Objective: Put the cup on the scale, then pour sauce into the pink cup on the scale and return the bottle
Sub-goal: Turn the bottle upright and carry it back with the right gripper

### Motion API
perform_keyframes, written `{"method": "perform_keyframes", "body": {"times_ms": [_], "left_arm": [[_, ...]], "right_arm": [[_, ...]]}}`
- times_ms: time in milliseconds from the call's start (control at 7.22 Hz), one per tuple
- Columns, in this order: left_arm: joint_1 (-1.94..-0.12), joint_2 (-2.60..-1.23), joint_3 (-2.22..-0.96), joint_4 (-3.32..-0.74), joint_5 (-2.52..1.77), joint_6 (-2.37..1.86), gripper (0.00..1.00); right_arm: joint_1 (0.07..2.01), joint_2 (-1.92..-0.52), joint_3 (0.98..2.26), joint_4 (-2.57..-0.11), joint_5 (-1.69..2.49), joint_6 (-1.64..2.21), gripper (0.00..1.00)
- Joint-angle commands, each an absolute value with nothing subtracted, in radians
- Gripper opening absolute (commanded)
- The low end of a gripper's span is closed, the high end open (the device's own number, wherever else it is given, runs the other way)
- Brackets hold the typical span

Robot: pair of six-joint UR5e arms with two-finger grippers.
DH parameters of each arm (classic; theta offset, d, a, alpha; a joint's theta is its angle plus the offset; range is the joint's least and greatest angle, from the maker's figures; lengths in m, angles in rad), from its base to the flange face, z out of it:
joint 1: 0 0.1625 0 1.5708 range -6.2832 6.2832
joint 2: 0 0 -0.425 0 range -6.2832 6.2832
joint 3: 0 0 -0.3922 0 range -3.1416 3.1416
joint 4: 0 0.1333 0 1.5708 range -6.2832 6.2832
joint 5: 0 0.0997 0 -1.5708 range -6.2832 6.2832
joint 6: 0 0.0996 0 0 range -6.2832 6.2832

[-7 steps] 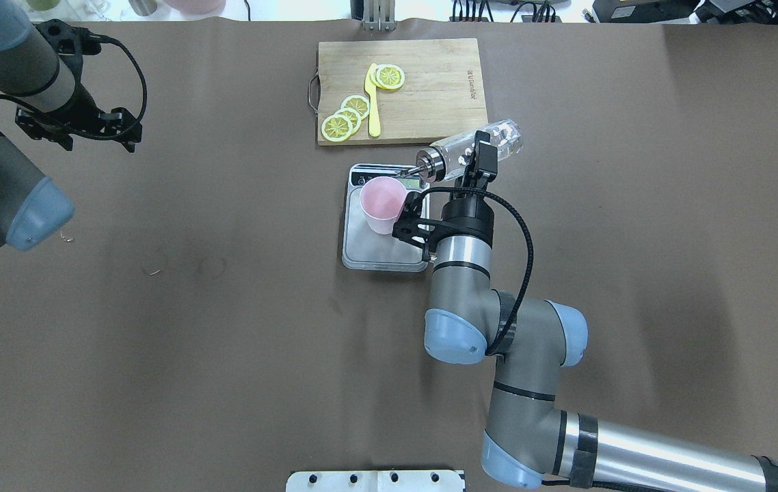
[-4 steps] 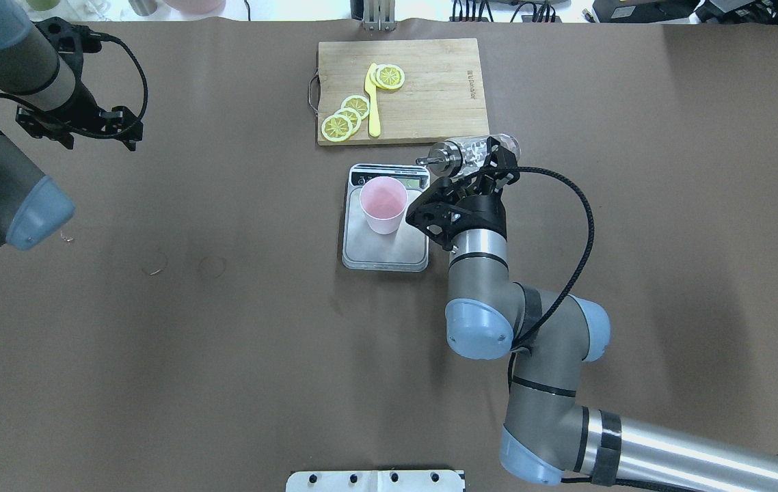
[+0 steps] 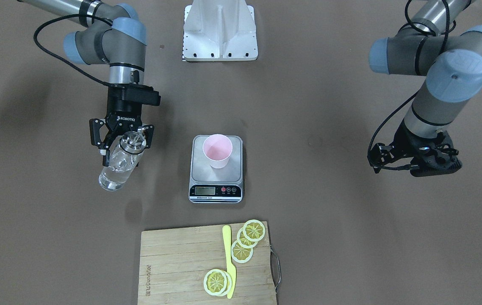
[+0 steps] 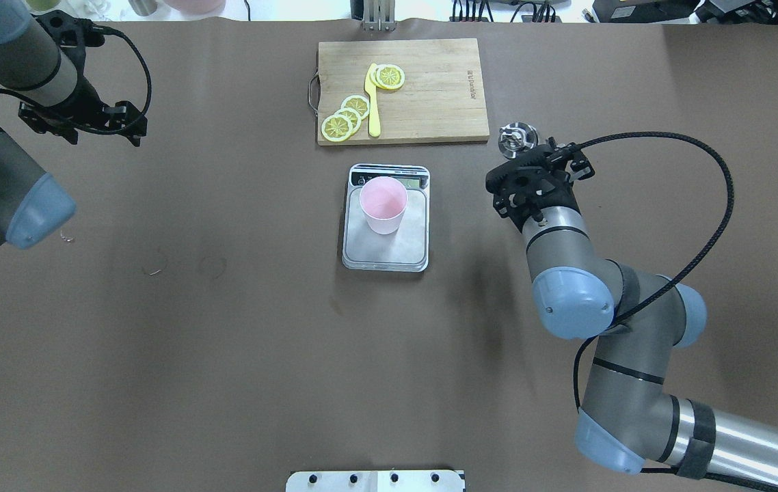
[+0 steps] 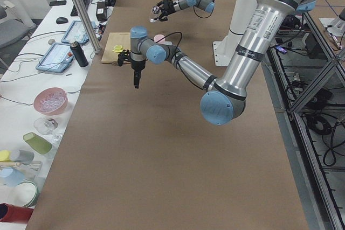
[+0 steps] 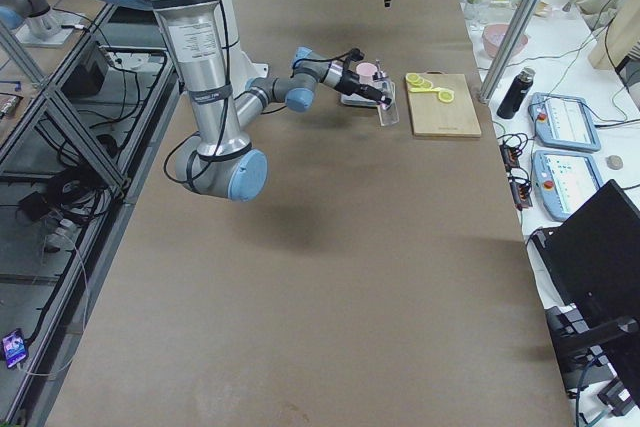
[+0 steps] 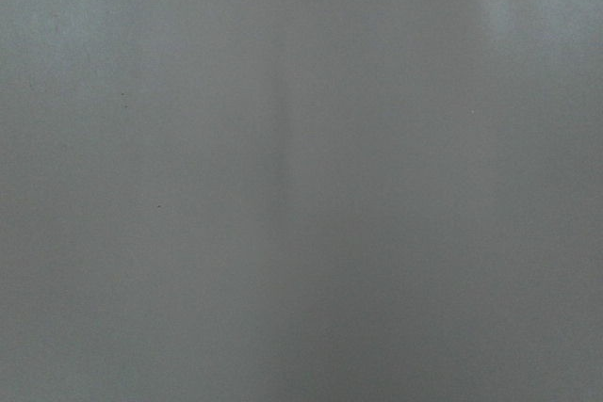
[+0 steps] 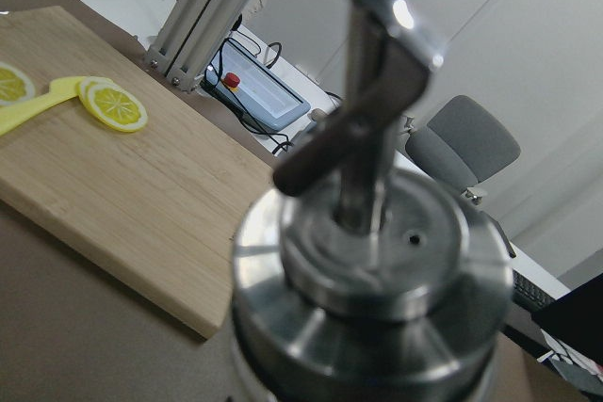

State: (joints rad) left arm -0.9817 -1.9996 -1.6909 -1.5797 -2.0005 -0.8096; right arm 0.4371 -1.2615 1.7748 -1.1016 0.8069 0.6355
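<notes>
Brown table cover [image 4: 225, 355], bare and broad on my near side, from the white base plate [image 4: 375, 480] out to the scale. Open room on both sides of centre. Two faint ring marks [image 4: 211, 265] on the left half.

Scale [image 4: 385, 256] sits mid-table with its display strip on the far edge. Cup [image 4: 383, 203] stands upright on the platform, toward its far half and inside the rim all round. What is in the cup: cannot tell.

My right gripper [image 3: 122, 149] is off to the scale's right, well apart from it, fingers clamped on the bottle [image 3: 114, 173] just under the cap. Bottle is about upright with the silver spout uppermost. Its shadow lies apart from its base, so it is off the table. Sauce [image 3: 113, 178] is clear, level unreadable. Right wrist view is mostly spout cap, blurred low down.

My left gripper [image 4: 126, 124] is far out over the left side. Fingers spread or together: cannot tell. Left wrist view is plain grey, nothing to read.

Past the display is the cutting board [image 4: 430, 89], carrying lemon slices [image 4: 346, 117] and a yellow knife [image 4: 373, 102]. Its near right corner is near the bottle. Clutter beyond the far table edge is cut off.
</notes>
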Motion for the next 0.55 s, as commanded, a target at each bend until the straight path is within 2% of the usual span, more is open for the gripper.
{"method": "perform_keyframes", "body": {"times_ms": [0, 416], "left_arm": [[-0.982, -2.000, -1.707, -1.578, -1.999, -0.813, 0.99], [-0.982, -2.000, -1.720, -1.578, -1.997, -0.816, 0.99]], "right_arm": [[0.512, -1.391, 1.787, -0.918, 0.946, 0.773, 0.00], [0.639, -1.459, 1.779, -0.834, 1.173, 0.905, 0.00]]}}
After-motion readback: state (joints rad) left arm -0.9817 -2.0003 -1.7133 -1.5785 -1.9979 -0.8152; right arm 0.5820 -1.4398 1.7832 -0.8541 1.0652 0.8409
